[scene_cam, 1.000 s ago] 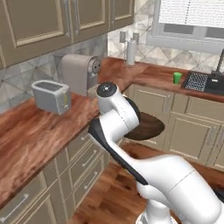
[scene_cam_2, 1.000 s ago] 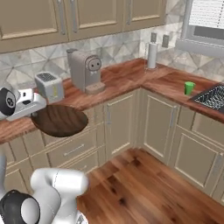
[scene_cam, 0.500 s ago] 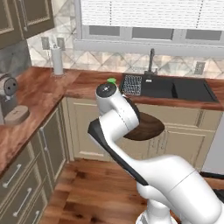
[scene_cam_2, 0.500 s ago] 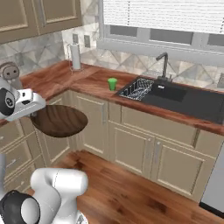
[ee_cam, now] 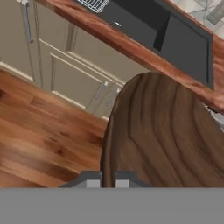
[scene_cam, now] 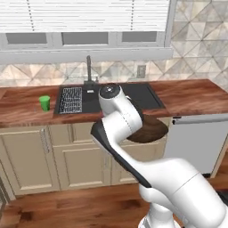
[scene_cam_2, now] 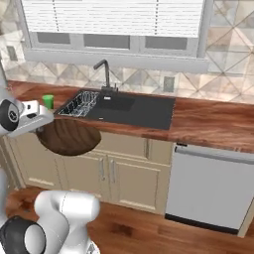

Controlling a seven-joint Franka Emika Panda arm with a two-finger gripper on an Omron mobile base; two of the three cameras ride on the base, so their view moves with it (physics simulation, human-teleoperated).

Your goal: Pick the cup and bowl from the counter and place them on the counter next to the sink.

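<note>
The base had driven along the cabinets, bringing the sink (scene_cam: 107, 95) directly ahead. The pincer (ee_cam: 108, 180) was clamped on the rim of the wooden bowl (ee_cam: 166, 135), held in front of the tabletop (scene_cam_2: 208, 121). The green cup (scene_cam: 44, 103) stood on the tabletop just left of the sink.

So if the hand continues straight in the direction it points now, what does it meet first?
Probably the cabinet front below the sink. The hand, shut on the wooden bowl, points toward it, though depth is unclear.

Cup (scene_cam: 44, 103) on counter (scene_cam: 191, 95) left of sink (scene_cam: 107, 97), dish rack (scene_cam: 71, 99) in its left basin
</note>
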